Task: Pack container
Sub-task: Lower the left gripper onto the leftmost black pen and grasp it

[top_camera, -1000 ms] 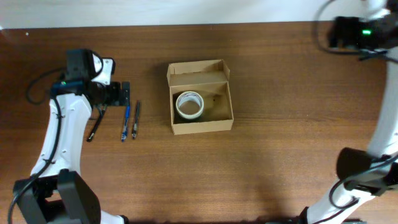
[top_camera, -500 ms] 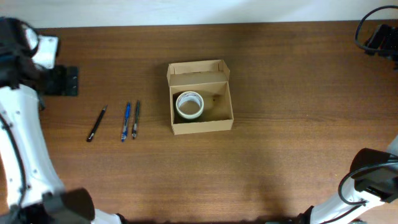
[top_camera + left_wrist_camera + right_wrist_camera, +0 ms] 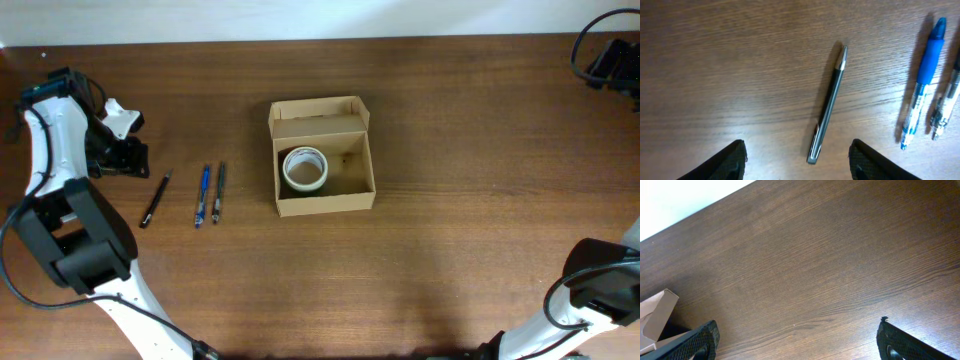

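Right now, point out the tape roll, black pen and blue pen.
tape roll (image 3: pixel 290 170), overhead view, left rim.
black pen (image 3: pixel 828 102), left wrist view, mid barrel.
blue pen (image 3: pixel 928 60), left wrist view, blue upper barrel.

Even, moderately bright light covers the surface in the overhead view, and the wood grain reads crisp. The container shades its own floor softly, darkest in its right half. Beyond the container, a pale strip is washed out. In the right wrist view a dark shadow pools just beside the container's corner, below a blown-out white patch. The left wrist view is slightly soft, with a faint sheen on the wood.
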